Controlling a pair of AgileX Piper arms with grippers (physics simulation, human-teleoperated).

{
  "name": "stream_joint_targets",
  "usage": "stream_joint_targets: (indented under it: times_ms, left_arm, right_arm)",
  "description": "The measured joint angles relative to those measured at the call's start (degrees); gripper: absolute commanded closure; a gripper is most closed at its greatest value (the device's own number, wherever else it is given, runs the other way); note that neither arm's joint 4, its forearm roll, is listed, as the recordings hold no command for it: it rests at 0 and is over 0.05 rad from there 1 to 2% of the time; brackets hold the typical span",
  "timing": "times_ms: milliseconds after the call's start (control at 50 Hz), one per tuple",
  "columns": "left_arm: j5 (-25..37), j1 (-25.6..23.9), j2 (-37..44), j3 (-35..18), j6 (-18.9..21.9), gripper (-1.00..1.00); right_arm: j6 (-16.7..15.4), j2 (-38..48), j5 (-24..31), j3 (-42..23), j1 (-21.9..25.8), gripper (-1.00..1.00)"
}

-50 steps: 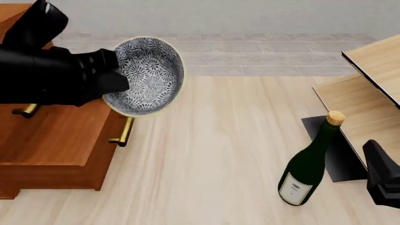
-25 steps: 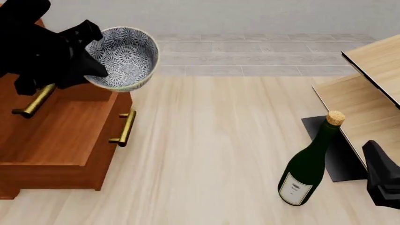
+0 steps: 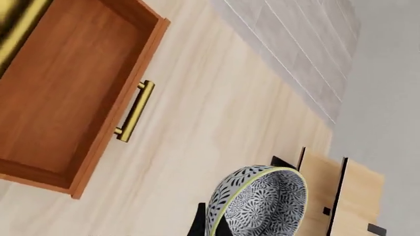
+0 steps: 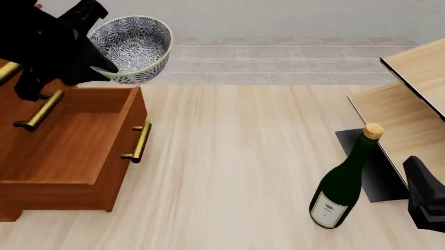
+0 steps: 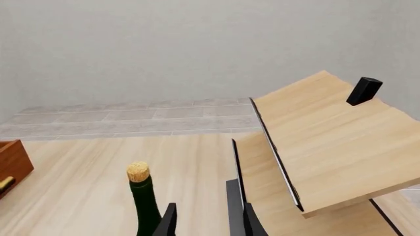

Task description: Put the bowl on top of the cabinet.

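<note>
The blue-speckled bowl [image 4: 133, 47] hangs in the air above the far right corner of the reddish-brown cabinet [image 4: 59, 156], tilted with its opening toward the camera. My left gripper [image 4: 103, 58] is shut on the bowl's left rim. In the left wrist view the bowl [image 3: 260, 202] fills the space by the fingers [image 3: 200, 225], with the cabinet's pulled-out drawer [image 3: 69, 93] and brass handle [image 3: 134, 111] beyond. My right gripper [image 5: 203, 221] is open and holds nothing; in the front view it [image 4: 424, 200] sits low at the right edge.
A dark green corked bottle [image 4: 344, 182] stands at the right, just ahead of the right gripper. A pale wooden shelf unit [image 4: 410, 99] lies tipped at the far right. The cabinet's drawer front carries brass bar handles [image 4: 138, 141].
The left arm has carried the bowl up and to the left, from in front of the drawer to above the cabinet's back corner. The right arm has not moved.
</note>
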Motion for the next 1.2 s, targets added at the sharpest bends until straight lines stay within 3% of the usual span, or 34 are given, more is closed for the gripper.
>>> stream_joint_targets:
  times_ms: [540,1200]
  left_arm:
    - [12.63,8.06,7.48,-14.58,-5.12,1.0]
    - [15.26,18.93,8.02,-18.9,-7.18,1.0]
  right_arm:
    - [-0.51,0.45,-0.4,0.01,0.16,-1.0]
    - [-0.91,0.92,-0.69,0.03,0.32,-1.0]
